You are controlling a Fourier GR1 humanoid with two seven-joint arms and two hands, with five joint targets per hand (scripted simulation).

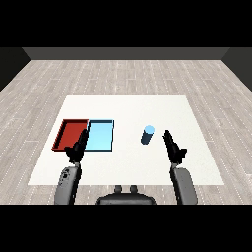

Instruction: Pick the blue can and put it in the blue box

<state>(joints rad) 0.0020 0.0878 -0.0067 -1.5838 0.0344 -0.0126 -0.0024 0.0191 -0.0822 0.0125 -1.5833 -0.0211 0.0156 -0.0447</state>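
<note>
The right hand [173,146] hung over the white table [128,167] with its fingers straight and nothing in it. From that hand the blue can [147,135] stood near, at about ten o'clock, upright with its long axis vertical, untouched. Farther out at nine o'clock lay the light blue tray [100,137], touching the red tray [70,134] beyond it. The left hand [77,149], likewise relaxed and empty, sat by the trays, well apart from the can, so the right looked the likelier picker.
</note>
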